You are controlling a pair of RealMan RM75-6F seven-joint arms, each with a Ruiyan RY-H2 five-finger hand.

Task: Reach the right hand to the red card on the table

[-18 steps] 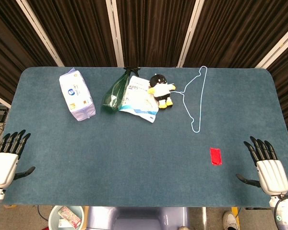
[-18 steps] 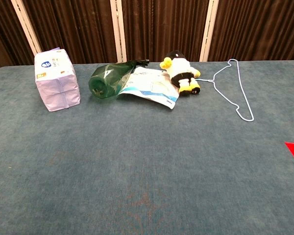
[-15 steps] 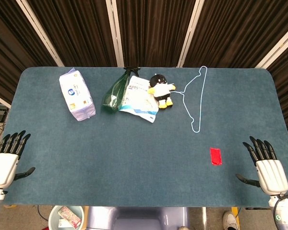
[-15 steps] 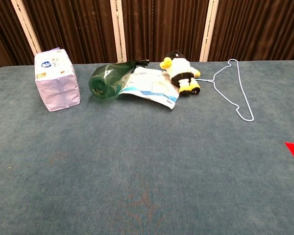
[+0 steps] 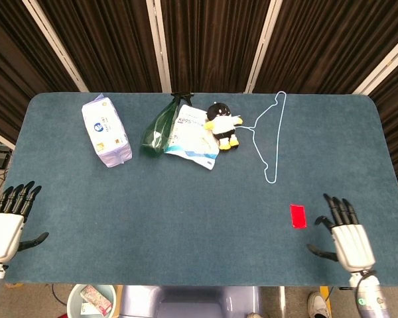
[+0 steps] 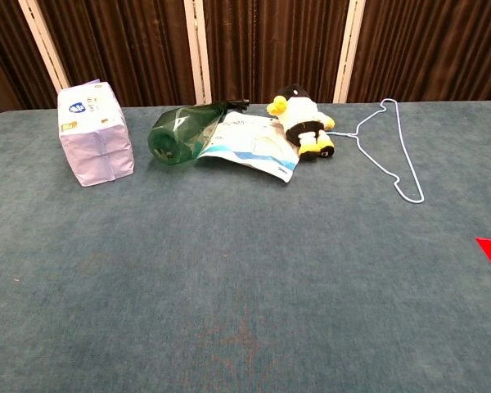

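The white pouch [image 5: 192,136] carries the print "KP95". On the blue surface [image 5: 186,218] the red card [image 5: 298,216] lies flat, just left of the right hand [image 5: 346,238], not touching; this hand is empty, fingers spread.

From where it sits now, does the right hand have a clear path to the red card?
Probably yes. The right hand is open just right of the red card, with only bare table between them; the hanger lies farther back.
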